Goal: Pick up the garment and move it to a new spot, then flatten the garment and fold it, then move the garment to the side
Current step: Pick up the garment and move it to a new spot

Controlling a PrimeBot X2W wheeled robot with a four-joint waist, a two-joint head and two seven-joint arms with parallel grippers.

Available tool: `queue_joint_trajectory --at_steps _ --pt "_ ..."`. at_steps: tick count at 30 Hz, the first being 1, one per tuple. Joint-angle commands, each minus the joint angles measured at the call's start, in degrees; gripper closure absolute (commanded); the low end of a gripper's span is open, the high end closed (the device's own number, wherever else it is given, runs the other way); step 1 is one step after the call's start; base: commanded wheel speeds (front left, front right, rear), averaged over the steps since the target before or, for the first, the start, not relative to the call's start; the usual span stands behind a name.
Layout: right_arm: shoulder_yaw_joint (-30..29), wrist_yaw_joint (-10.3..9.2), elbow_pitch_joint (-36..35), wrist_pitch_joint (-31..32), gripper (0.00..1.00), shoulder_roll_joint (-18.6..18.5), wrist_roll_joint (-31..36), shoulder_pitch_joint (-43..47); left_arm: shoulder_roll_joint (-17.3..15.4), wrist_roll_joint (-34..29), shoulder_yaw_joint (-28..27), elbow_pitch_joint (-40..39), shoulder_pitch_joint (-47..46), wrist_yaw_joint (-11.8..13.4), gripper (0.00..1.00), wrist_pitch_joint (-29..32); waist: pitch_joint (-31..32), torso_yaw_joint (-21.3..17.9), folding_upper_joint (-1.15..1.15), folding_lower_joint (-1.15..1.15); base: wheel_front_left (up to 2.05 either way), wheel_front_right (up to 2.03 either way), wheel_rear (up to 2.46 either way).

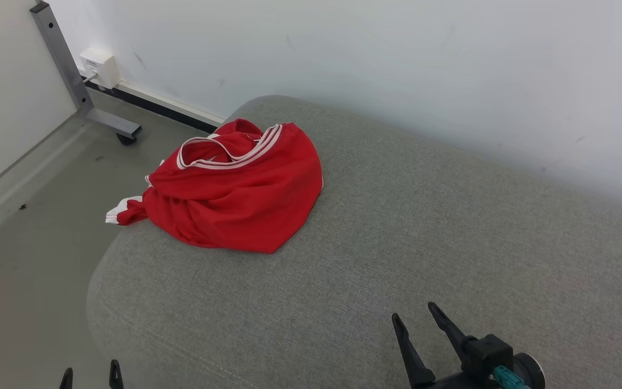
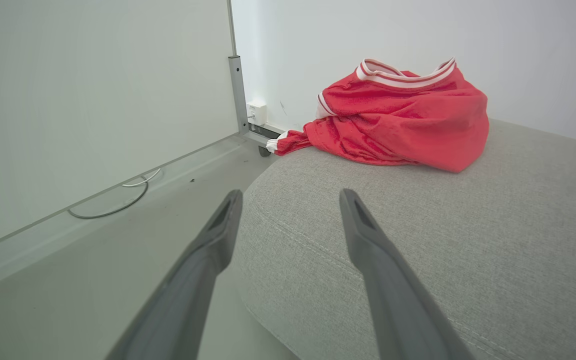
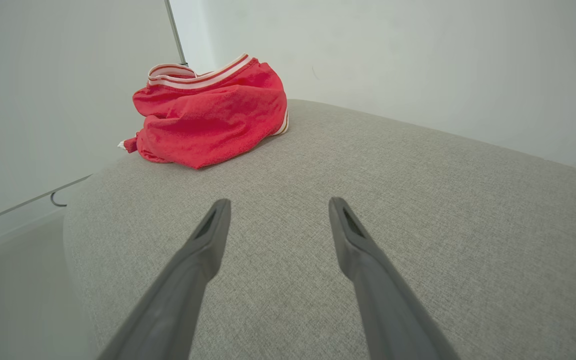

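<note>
Two grippers, each with two long dark fingers spread wide and holding nothing: the left gripper (image 2: 290, 195) hangs at the near-left edge of the rounded grey fabric cushion (image 1: 424, 232), the right gripper (image 3: 279, 201) above its middle. One crumpled red garment with white-striped trim (image 1: 235, 194) lies well ahead at the far-left corner, a sleeve end hanging over the edge. Beyond it are one grey metal frame leg (image 1: 63, 59), one white wall box (image 1: 100, 66), grey floor (image 1: 30, 259) and white wall (image 1: 397, 65).

left tool (image 1: 90, 374) cropped, garment (image 1: 230, 189) possibly a jersey

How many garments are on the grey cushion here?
1. The red garment lies bunched at the far left corner of the grey cushion, a white-trimmed end poking over the edge. A second piece bundled inside could be hidden.
</note>
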State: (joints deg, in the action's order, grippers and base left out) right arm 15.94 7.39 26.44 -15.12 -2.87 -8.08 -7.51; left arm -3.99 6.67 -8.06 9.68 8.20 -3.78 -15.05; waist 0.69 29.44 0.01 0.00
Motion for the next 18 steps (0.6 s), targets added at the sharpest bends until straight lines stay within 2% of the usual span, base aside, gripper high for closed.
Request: queue_joint_trajectory --at_steps 1,6,12,16,18 --pt "0.2 0.19 0.1 -0.1 0.00 0.0 -0.7 -0.2 0.3 0.1 -0.3 0.0 0.9 -0.1 0.00 -0.2 0.0 0.0 -0.01 0.00 0.00 0.00 0.00" --pt "-0.7 0.19 -0.1 -0.1 0.00 0.0 -0.6 1.0 0.1 0.3 -0.1 1.9 -0.8 -0.8 0.00 -0.2 0.1 -0.1 -0.01 0.00 0.00 0.00 0.00" --pt "-2.3 0.19 -0.6 -0.1 0.00 0.0 0.4 2.4 -2.2 1.3 0.8 6.2 -7.5 -1.9 0.00 1.2 0.0 -0.1 -0.01 0.00 0.00 0.00 0.00" --pt "-4.3 0.19 -1.5 -0.1 0.00 0.0 1.2 4.8 -4.6 2.8 1.9 10.2 -16.2 -2.8 0.00 4.9 0.1 -0.1 -0.01 0.00 0.00 0.00 0.00" --pt "-4.0 0.19 -2.2 0.0 0.00 0.0 2.1 5.0 -5.7 4.3 1.8 12.0 -19.7 -3.1 0.00 7.6 -1.2 -1.8 -0.01 0.00 0.00 0.00 0.00"
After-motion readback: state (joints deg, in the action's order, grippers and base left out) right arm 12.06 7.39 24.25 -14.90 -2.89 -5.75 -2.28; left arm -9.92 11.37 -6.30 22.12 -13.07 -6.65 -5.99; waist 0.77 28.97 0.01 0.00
